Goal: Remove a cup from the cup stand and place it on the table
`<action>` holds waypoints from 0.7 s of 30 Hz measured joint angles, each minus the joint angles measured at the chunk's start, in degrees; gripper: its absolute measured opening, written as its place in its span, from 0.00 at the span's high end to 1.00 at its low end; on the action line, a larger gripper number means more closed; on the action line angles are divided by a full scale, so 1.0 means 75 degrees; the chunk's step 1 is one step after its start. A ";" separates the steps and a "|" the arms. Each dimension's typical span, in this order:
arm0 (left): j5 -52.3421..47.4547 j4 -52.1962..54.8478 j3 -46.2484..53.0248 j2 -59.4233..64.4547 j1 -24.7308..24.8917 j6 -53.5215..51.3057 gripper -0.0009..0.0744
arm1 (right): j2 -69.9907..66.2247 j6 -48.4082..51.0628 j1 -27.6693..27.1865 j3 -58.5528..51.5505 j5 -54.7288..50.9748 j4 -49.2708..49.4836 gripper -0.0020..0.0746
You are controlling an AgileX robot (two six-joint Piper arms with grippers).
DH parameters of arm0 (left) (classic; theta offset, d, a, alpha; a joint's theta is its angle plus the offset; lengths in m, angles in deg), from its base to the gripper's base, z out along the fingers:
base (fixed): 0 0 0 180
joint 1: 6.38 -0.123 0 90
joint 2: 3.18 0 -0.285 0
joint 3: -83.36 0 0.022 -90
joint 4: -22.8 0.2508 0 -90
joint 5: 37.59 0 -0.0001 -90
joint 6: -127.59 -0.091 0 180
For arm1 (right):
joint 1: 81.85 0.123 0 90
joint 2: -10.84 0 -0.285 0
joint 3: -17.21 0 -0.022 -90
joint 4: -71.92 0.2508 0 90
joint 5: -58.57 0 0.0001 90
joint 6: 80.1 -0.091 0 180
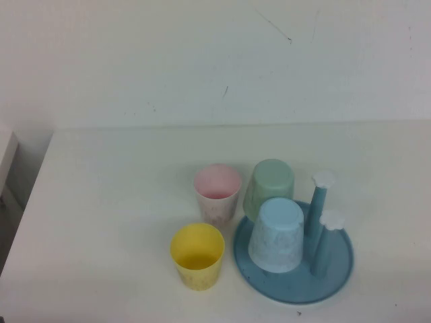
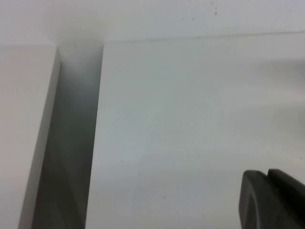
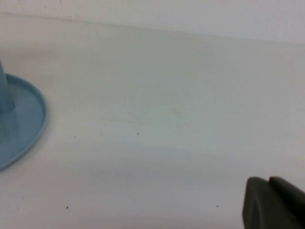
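The light blue speckled cup (image 1: 277,234) sits upside down on the round teal-blue cup stand (image 1: 337,269), at its front left. Two blue pegs with white flower caps (image 1: 323,180) stand bare to its right. Neither gripper shows in the high view. My left gripper (image 2: 266,174) is shut and empty over bare table (image 2: 190,119) near the table's left edge. My right gripper (image 3: 268,180) is shut and empty over bare table, with the stand's rim (image 3: 28,124) off to one side and apart from it.
A mint green cup (image 1: 269,186) sits upside down at the stand's back. A pink cup (image 1: 217,192) and a yellow cup (image 1: 196,254) stand upright on the table (image 1: 108,202) left of the stand. A gap (image 2: 71,143) runs along the table's left edge.
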 joint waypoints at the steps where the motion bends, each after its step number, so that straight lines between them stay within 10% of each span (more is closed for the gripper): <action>1: 0.0000 0.0000 0.0000 0.0000 0.0000 0.0000 0.99 | 0.0000 0.0000 0.0000 0.0000 0.0000 0.0000 0.98; 21: 0.0000 0.0000 0.0000 0.0000 0.0000 0.0000 0.99 | 0.0000 0.0000 0.0057 0.0000 0.0000 0.0000 0.98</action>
